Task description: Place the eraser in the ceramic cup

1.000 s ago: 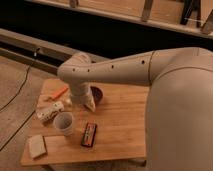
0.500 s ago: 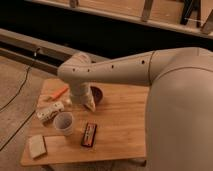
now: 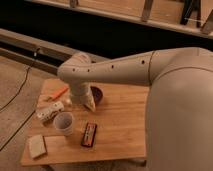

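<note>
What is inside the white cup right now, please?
The cup shows only its pale inside; its near wall hides part of the bottom. The eraser lies on the table; the gripper hangs by the bowl.

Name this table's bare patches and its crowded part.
Bare: the right half of the table, beyond bar and bowl; also a front strip between eraser and bar. Crowded: the left, where box, cup and orange tool cluster, the claw beside the bowl.

single view | high, apparently shoulder-side | faces down | gripper (image 3: 90, 104) over table (image 3: 122, 127)
</note>
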Controlling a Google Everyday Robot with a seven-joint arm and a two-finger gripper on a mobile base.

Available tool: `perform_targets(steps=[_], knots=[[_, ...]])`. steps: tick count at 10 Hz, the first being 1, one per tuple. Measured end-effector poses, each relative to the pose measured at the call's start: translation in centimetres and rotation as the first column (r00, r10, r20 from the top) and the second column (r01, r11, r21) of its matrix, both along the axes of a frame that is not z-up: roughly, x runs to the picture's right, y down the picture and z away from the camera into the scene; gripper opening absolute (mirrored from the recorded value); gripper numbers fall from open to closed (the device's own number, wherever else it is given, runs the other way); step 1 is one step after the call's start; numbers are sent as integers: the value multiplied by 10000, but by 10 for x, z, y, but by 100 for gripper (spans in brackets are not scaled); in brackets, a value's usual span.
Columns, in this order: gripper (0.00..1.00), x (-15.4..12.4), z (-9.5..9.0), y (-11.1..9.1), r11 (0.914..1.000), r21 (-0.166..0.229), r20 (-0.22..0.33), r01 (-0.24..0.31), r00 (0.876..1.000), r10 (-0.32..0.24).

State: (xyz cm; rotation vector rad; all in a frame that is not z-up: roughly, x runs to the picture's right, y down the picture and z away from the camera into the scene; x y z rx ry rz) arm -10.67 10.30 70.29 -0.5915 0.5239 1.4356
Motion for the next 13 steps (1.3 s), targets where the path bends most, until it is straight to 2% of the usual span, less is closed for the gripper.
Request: perform_targets(steps=[9,10,11,13], knots=[[65,-1,-1,1,10000,7,40,76,10000,-76],[65,-9,-4,5,9994,-38,195,356,9992,-355],[65,-32,-14,15,9955,-68,727,947,9929,-940],[65,-68,-30,31,9815,16,1616,1913,9686,-1891]])
